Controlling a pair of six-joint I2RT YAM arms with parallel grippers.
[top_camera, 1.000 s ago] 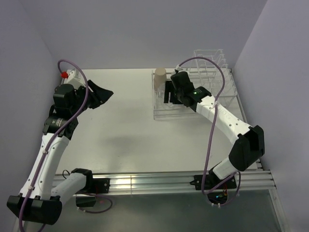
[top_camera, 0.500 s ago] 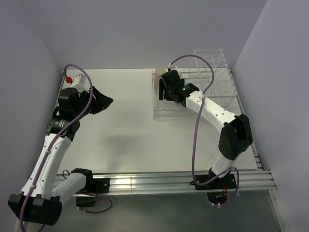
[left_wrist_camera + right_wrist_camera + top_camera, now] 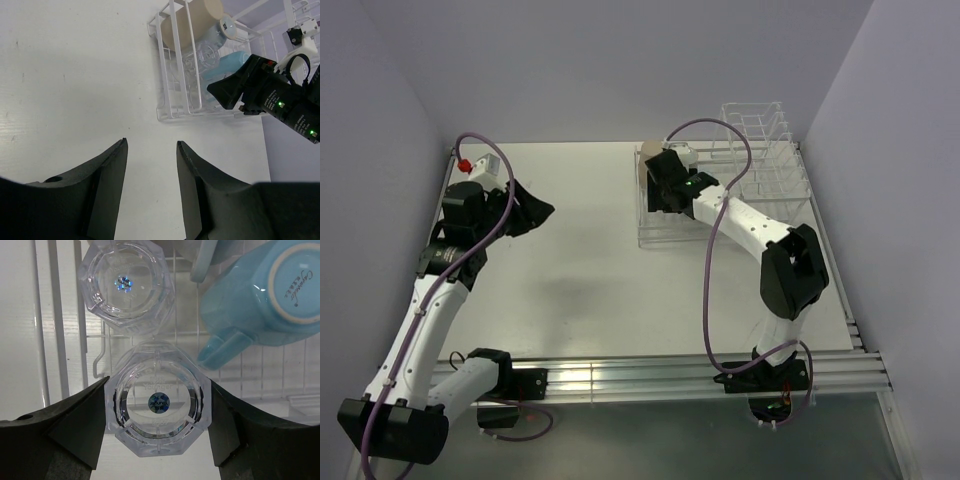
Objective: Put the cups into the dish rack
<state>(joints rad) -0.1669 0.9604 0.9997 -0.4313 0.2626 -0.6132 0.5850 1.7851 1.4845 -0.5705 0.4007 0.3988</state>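
Observation:
My right gripper is shut on a clear tumbler, one finger on each side and the tumbler's base facing the wrist camera. It hangs over the left end of the white wire dish rack. In the rack lie a second clear tumbler and a light blue handled mug, bottoms toward the camera. A tan paper cup stands at the rack's far left corner, also the tan cup in the left wrist view. My left gripper is open over bare table, far left of the rack.
Tall upright dividers rise at the rack's far right end. Purple walls close in on the left, right and back. A metal rail runs along the near table edge by both arm bases.
My right gripper has moved left along the rack with the tumbler, toward the tan cup. The left arm has lowered slightly and stays open.

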